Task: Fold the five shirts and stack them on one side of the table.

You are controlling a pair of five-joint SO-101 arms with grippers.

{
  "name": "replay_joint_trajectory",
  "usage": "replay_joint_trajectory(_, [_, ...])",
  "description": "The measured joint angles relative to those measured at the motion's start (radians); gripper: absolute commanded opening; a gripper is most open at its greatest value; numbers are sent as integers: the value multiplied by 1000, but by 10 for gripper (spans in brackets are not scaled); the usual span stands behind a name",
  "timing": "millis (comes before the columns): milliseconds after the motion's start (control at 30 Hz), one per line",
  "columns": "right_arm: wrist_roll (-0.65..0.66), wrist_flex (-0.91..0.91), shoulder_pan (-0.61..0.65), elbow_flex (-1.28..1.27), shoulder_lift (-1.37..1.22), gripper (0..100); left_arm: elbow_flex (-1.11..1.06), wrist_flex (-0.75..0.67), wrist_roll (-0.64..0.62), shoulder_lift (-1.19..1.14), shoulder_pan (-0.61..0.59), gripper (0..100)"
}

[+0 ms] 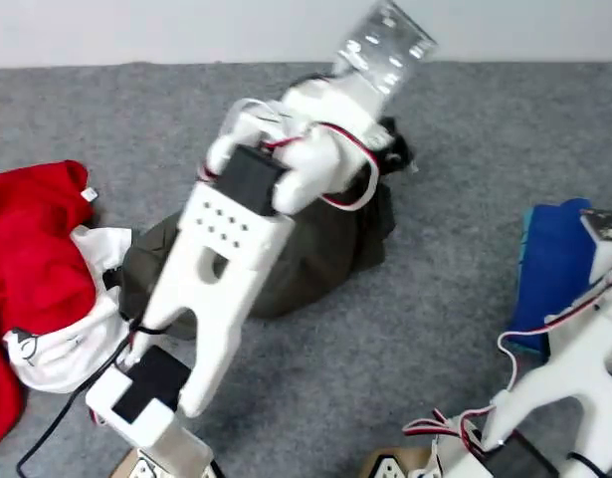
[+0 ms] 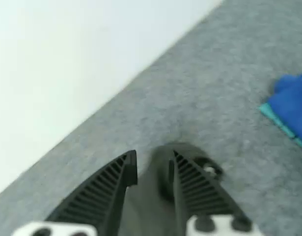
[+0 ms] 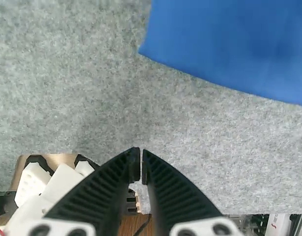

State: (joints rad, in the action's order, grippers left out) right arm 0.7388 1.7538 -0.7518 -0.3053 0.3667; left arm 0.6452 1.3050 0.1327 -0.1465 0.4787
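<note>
The left claw is partly open, above the limp dark olive cloth shirt at the centre of the grey felt worktop. The right claw is closed, empty. At 3 o'clock a flat blue shirt on a teal shirt looks folded; at 9 o'clock a crumpled red shirt and white shirt seemingly await folding

olive shirt partly behind left arm

Table: red shirt, white shirt, olive shirt (bunched), blue shirt.
</note>
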Motion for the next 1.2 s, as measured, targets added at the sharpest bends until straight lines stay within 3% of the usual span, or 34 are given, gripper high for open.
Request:
replay_joint_trajectory(233, [-78,0,98,0,0,9,141,275,6,0,-192,112])
replay_joint_trajectory(367, [-109,0,157,0,0,9,169,416,97,2,-272,113])
replay_joint_trajectory(567, [-133,0,213,0,0,9,-28,430,221,117,-422,115])
replay_joint_trajectory(933, [-135,0,218,0,0,9,-740,430,500,373,-628,117])
replay_joint_trajectory(1200, [-135,0,218,-80,0,9,-836,377,526,330,-796,118])
